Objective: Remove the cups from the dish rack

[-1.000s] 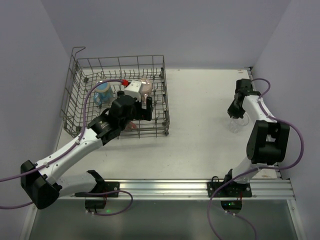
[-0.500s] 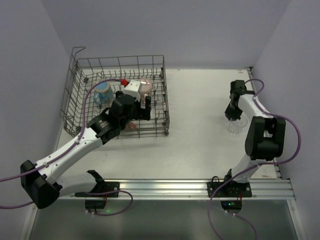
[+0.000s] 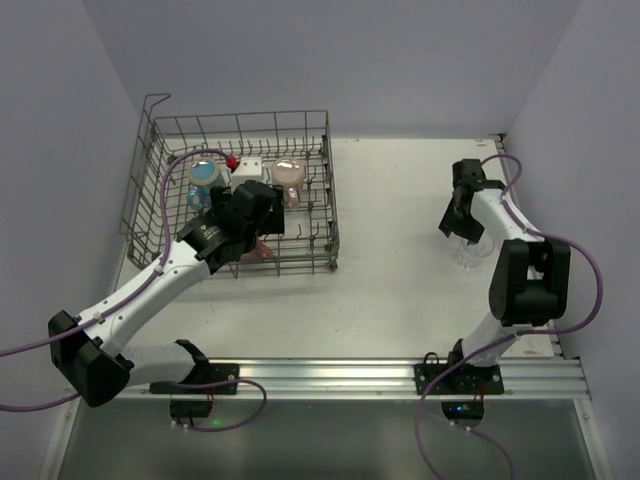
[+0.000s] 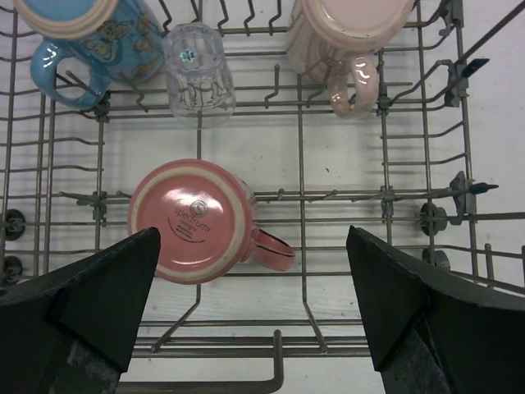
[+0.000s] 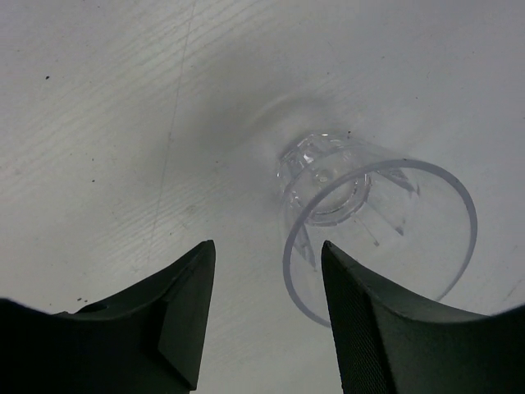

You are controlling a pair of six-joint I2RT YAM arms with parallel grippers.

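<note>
The left gripper point(image 4: 253, 246) hangs over the dish rack point(image 3: 240, 127) with its fingers spread wide. An upside-down pink mug point(image 4: 193, 220) lies between the fingertips. It looks rigid, glazed, slippery and breakable, so it is probably best pinched across its body. The right gripper point(image 5: 267, 250) has its fingers parted around nothing. A clear glass point(image 5: 373, 222) stands on the table point(image 5: 123, 123) just beside one finger.

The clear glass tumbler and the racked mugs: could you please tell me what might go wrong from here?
1. The right fingers stand open beside the clear glass tumbler, one close against its rim; a sideways withdrawal could clip and tip it.
2. The left fingers hang wide open over the upside-down pink ceramic mug in the grey wire dish rack; descending, they might snag a prong or the handle.
</note>
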